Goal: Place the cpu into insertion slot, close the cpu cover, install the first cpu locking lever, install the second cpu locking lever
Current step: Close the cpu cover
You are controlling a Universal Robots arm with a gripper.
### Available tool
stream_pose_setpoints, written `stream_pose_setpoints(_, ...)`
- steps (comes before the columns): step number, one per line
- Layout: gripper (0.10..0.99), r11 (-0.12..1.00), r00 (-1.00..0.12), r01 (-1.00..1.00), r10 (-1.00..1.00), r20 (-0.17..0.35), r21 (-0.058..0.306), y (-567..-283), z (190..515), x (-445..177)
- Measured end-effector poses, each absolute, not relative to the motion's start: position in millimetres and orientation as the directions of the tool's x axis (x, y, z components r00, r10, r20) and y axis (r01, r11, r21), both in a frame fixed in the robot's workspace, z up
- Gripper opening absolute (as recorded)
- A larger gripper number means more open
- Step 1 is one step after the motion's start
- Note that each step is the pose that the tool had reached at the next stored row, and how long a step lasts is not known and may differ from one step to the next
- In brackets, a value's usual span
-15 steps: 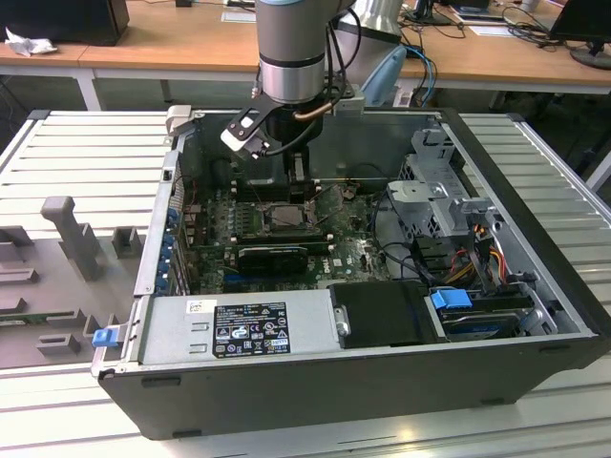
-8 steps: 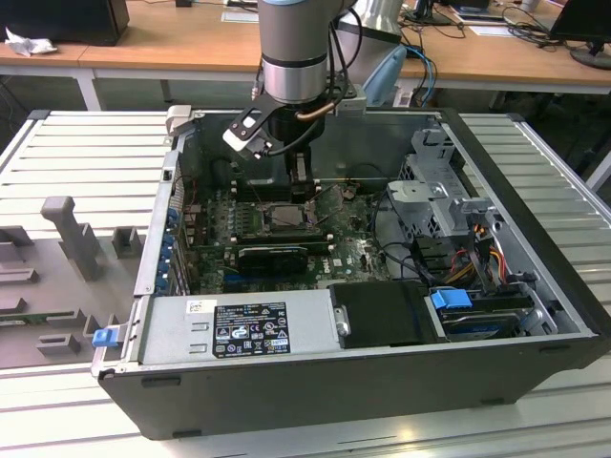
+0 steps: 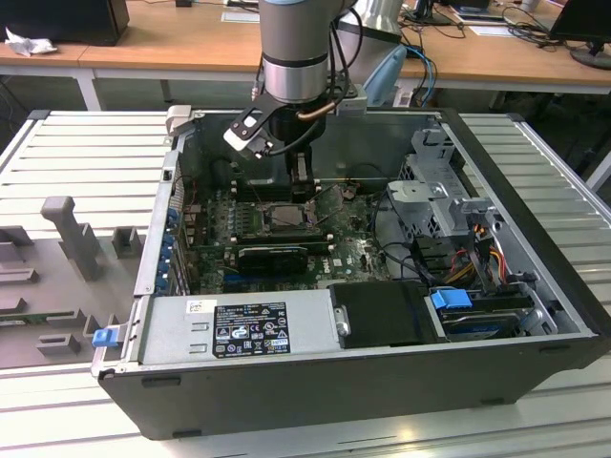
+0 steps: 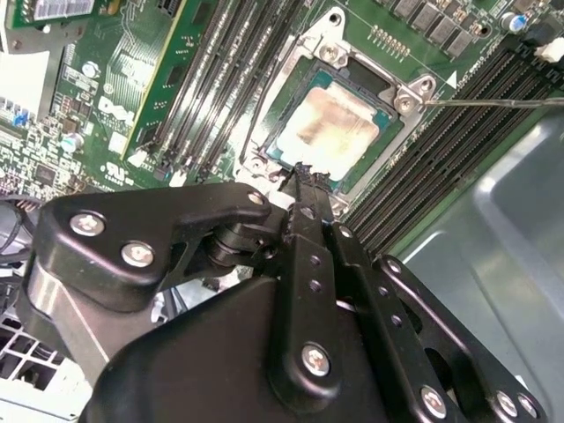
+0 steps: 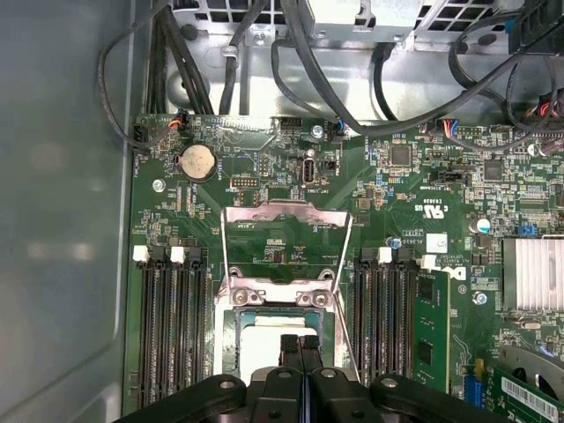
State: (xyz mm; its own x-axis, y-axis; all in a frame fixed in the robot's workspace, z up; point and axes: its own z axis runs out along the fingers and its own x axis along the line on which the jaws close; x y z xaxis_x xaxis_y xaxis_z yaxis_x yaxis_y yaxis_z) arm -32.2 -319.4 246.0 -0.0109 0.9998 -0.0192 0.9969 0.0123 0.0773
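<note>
The jaws of the black gripper (image 5: 300, 340) are pressed together on nothing, tips just over an edge of the pale silver-beige square cpu (image 4: 330, 128). It lies in the silvery-rimmed dark insertion slot (image 4: 410, 95). The thin silvery frame-shaped cpu cover (image 5: 282, 210) is swung open beyond. Long black memory slots (image 5: 167, 326) flank the socket. In the first wrist view the gripper hides the chip's near part.

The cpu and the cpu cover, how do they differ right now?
The cpu is a solid pale plate; the cpu cover is a silvery frame with a big window. The cpu lies flat in the insertion slot; the cpu cover is swung open, off it. The shut tool is over the cpu, away from the cpu cover. Both are square.
</note>
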Motion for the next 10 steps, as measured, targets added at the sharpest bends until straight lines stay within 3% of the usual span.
stream_pose_setpoints(10,0.106,0.012,-0.011,0.997,1.000,-0.019,0.077,-319.4,255.7,-31.9)
